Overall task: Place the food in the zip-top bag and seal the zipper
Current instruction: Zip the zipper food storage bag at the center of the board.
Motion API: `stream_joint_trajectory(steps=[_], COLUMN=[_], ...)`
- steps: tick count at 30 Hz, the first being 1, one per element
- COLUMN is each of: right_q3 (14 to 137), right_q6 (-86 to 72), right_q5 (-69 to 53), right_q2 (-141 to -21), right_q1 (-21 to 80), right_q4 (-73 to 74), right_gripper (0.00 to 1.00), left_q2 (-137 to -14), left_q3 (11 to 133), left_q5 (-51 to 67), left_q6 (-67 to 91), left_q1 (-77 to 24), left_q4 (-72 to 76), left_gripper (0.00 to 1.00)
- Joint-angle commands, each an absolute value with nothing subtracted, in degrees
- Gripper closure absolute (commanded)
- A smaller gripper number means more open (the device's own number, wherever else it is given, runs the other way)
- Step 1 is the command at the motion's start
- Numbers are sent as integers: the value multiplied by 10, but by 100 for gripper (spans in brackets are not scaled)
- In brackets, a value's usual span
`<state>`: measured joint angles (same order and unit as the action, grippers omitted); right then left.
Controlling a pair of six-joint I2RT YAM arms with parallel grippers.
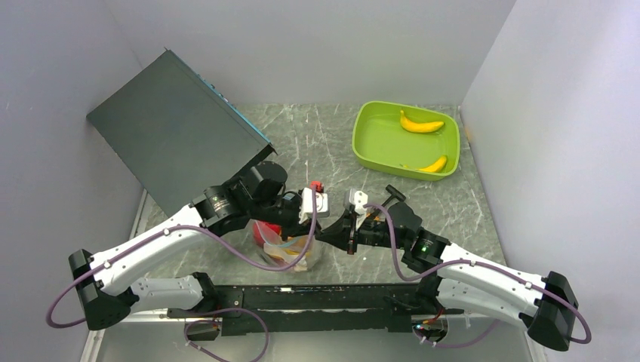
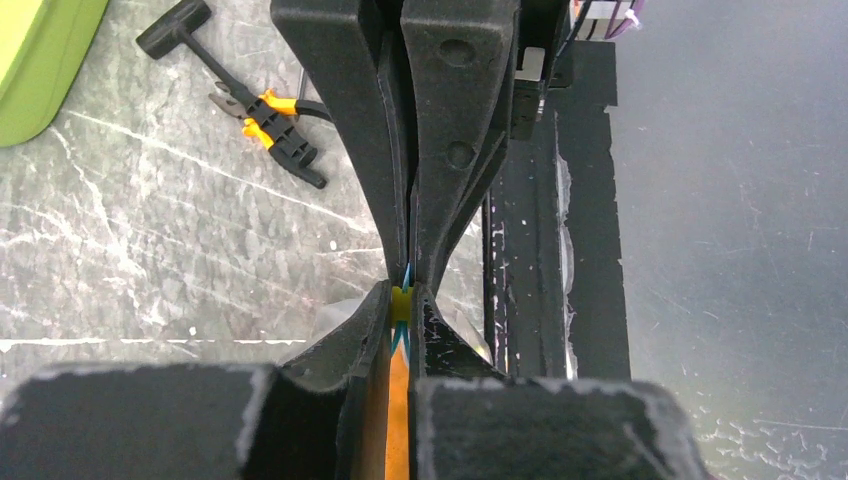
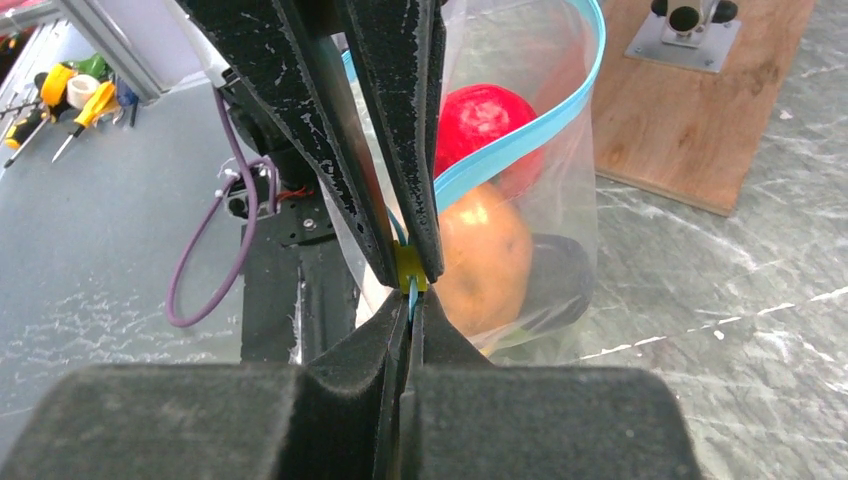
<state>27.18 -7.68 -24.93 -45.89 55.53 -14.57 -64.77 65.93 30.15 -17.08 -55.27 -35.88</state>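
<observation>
Arms angled inward, left gripper (image 2: 402,300) and right gripper (image 3: 409,298) tip-to-tip, jaws both pinching zipper (image 3: 520,135).

Clear zip-top bag (image 3: 570,210) hangs upright, holding a red fruit (image 3: 485,115), orange fruit (image 3: 485,260) and dark plum (image 3: 560,280); its blue zipper (image 3: 520,140) bows across. 2 yellow bananas (image 1: 421,125) lie well apart.

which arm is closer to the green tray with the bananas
right. the right arm lies in front of the tray, near its left corner; the left arm comes in from the far side of the zip-top bag. the left gripper and right gripper both pinch its zipper.
</observation>
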Motion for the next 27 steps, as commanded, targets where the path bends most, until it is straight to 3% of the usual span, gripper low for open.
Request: stream_joint_trajectory(steps=[1,11,20,23,26,27], right_q3=[303,265,313,335,349,355], right_q6=[-109,-163,-101,-86,-82,-81], right_q5=[-204,-101,-254,-264,-263,-270], right_q2=[-449,-385,-409,-413,-415,-421], right_q1=[553,548,545,545,545,545], right_q4=[-170,-156,-71,-43,-25,-21], right_gripper=[100,100,100,86,61,57], left_q2=[-633,-567,-525,-532,-541,-544], left_q3=[671,631,605,607,610,611], left_q5=[256,216,237,246,250,251], left_q6=[-161,-142,-114,-110,-107,-106], left_q1=[-551,-535,-533,-533,-534,-534], left_q4=[-392,-412,-387,-382,-382,-382], left_gripper=[100,100,100,100,100,100])
